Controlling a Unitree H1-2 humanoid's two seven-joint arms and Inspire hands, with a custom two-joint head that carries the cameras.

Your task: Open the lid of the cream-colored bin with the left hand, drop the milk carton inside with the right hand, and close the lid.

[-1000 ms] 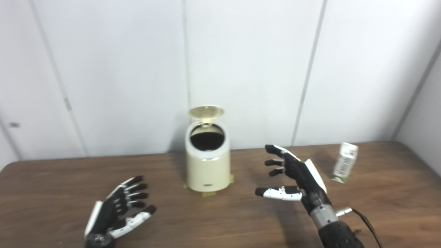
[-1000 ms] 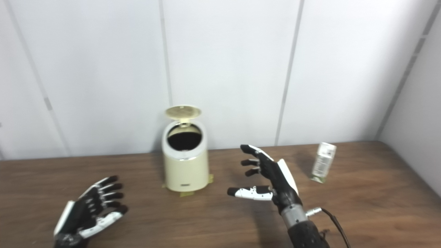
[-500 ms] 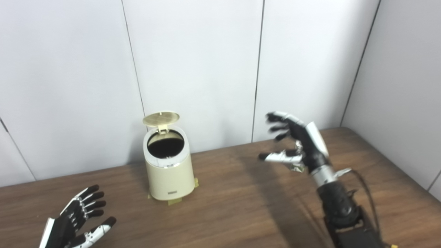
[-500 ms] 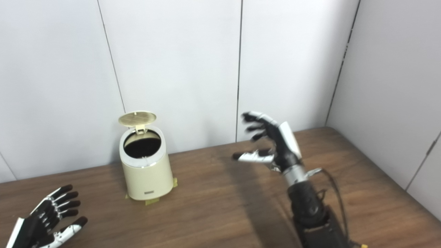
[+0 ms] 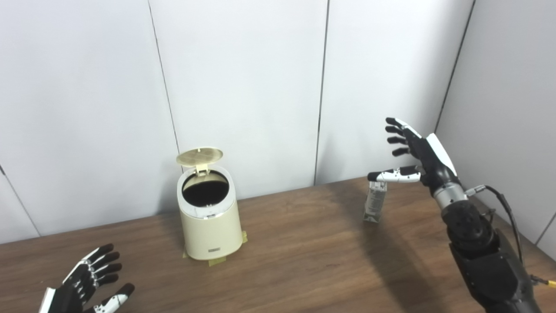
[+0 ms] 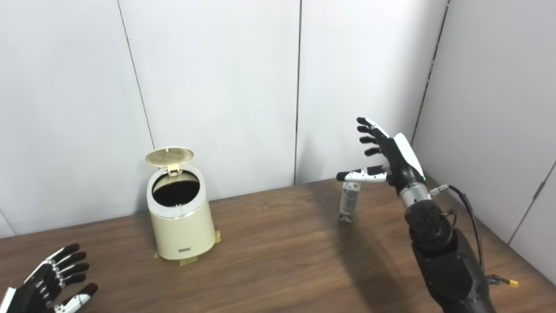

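The cream-colored bin (image 5: pixel 210 224) stands on the wooden table (image 5: pixel 286 261) left of centre, its round lid (image 5: pixel 200 156) tipped up at the back and its dark inside showing. The milk carton (image 5: pixel 375 201) stands upright at the right, near the back wall. My right hand (image 5: pixel 417 152) is open and raised just right of and above the carton, thumb over the carton's top, holding nothing. My left hand (image 5: pixel 84 284) is open, palm facing inward, low at the front left corner, well away from the bin.
White wall panels (image 5: pixel 243 87) run close behind the bin and carton, and a side wall (image 5: pixel 512 108) stands at the right. Tape strips (image 5: pixel 215 262) lie under the bin's base. A cable (image 5: pixel 506 208) hangs off my right wrist.
The camera has turned right and up. My right hand has risen and swung right, from the table's middle to above the carton. My left hand has stayed low at the front left.
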